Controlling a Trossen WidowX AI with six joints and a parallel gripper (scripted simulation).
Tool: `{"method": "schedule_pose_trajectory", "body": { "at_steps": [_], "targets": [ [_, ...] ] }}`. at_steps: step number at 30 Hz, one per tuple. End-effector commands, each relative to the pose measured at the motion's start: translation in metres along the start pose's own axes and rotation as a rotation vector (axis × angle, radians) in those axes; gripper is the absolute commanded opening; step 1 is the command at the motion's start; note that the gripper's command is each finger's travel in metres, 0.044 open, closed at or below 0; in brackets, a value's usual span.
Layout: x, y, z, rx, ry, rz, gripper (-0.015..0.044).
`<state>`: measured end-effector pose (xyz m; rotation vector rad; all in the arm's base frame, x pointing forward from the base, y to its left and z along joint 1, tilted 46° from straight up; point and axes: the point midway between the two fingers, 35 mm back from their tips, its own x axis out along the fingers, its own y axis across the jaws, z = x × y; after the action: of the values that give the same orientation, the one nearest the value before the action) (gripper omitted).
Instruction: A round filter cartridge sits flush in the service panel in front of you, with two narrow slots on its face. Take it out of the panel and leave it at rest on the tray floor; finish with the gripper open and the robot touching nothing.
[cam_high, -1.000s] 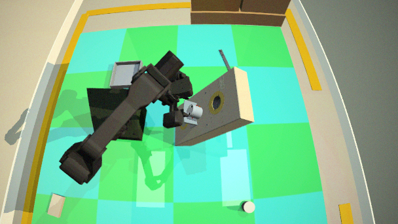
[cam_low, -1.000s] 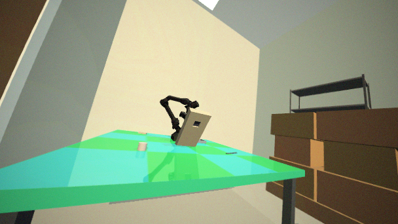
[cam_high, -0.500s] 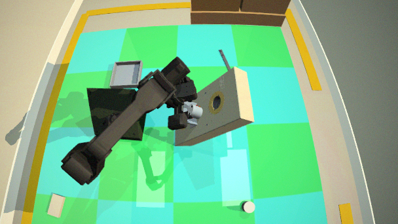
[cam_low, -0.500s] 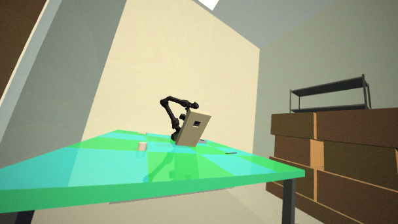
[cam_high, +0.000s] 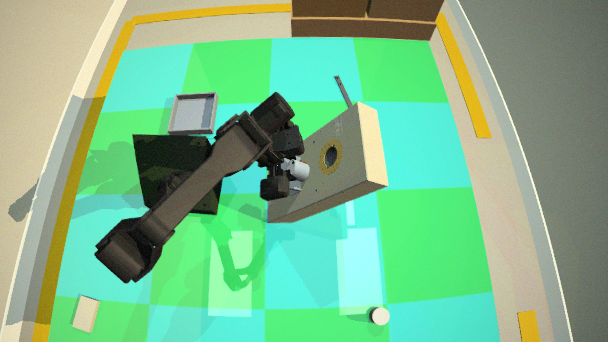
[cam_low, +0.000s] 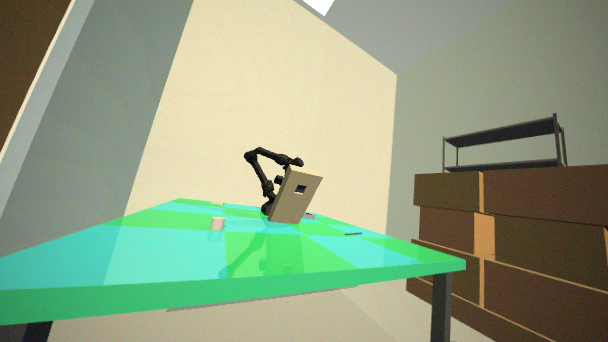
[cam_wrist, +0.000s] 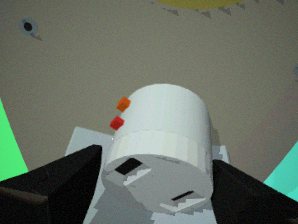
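The gripper had its fingers partway apart, one on each side of the white filter cartridge; whether they were grasping it, I could not tell. The cartridge was out of its socket, its two slots facing the wrist camera, over a pale ledge low on the tilted service panel. Above it, a yellow ring surrounded the open socket. Farther out, the gray tray lay well apart from the cartridge; a short pale cylinder stood upright on the checkered table.
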<state>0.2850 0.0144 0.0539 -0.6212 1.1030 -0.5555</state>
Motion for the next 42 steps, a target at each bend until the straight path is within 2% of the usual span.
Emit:
{"method": "schedule_pose_trajectory", "body": {
  "at_steps": [1, 4, 11, 12, 18, 33, 42],
  "targets": [
    [0.000, 0.000, 0.000, 0.003, 0.001, 0.000, 0.0212],
    [0.000, 0.000, 0.000, 0.003, 0.001, 0.000, 0.0192],
    [-0.004, 0.000, 0.008, 0.002, 0.000, 0.000, 0.0009],
    [-0.005, 0.000, 0.012, 0.002, 0.000, 0.000, 0.0000],
    [-0.014, 0.000, 0.023, 0.001, 0.000, 0.001, 0.0000],
    [-0.097, 0.002, 0.026, -0.002, 0.003, 0.003, 0.0000],
    [-0.096, 0.034, 0.029, 0.000, 0.002, 0.005, 0.0000]
  ]
}}
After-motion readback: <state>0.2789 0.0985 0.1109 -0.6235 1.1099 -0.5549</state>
